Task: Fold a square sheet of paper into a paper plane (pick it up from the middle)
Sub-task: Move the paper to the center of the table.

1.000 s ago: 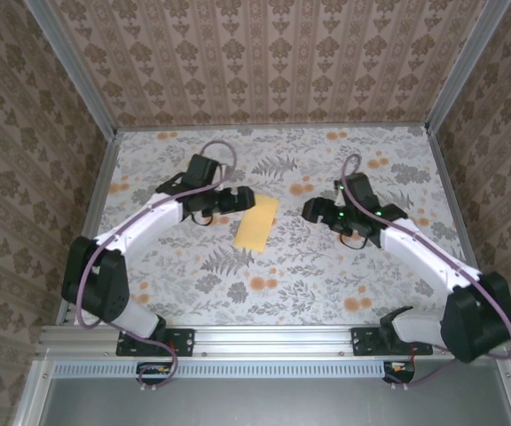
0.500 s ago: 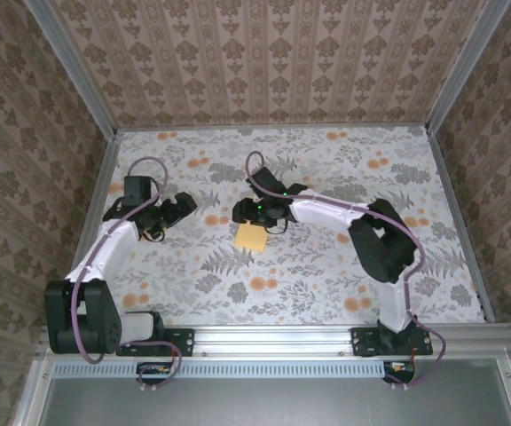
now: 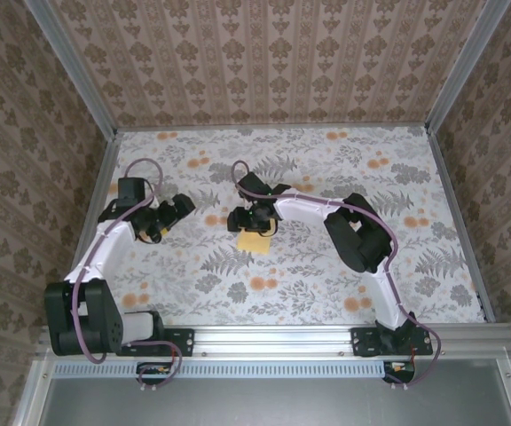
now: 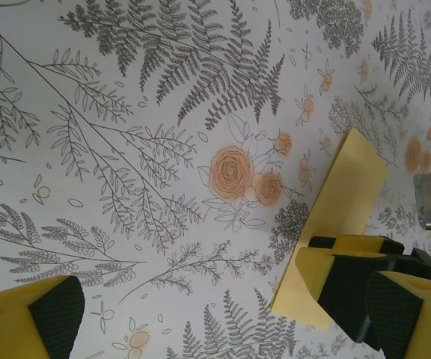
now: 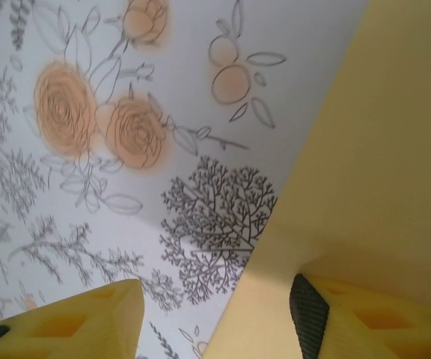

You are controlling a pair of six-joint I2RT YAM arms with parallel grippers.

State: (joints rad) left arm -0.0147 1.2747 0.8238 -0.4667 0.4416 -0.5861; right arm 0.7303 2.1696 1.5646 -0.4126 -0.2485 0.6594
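The square sheet of paper [image 3: 254, 242] lies on the floral table as a folded pale-yellow oblong, left of centre. My right gripper [image 3: 254, 224] reaches across from the right and sits over its far end. In the right wrist view the paper [image 5: 380, 149] lies flat under the right finger [image 5: 309, 314]. The left finger [image 5: 73, 321] stands off it on the cloth, so the right gripper [image 5: 215, 325] is partly open. My left gripper [image 3: 176, 217] is wide open to the left of the paper, touching nothing. Its own view [image 4: 223, 325] shows the paper [image 4: 346, 187] under a yellow finger [image 4: 314, 273]. No paper plane is in view.
Patterned walls close the table on three sides, with metal posts at the back corners. An aluminium rail [image 3: 273, 337] runs along the near edge. The right arm's elbow [image 3: 357, 235] arches over the right side of the flowered cloth [image 3: 326, 284].
The left arm has drawn back left from the paper. The right arm has swung across from the right onto the paper's far end, its jaws narrowing. The visible paper is shorter than before.
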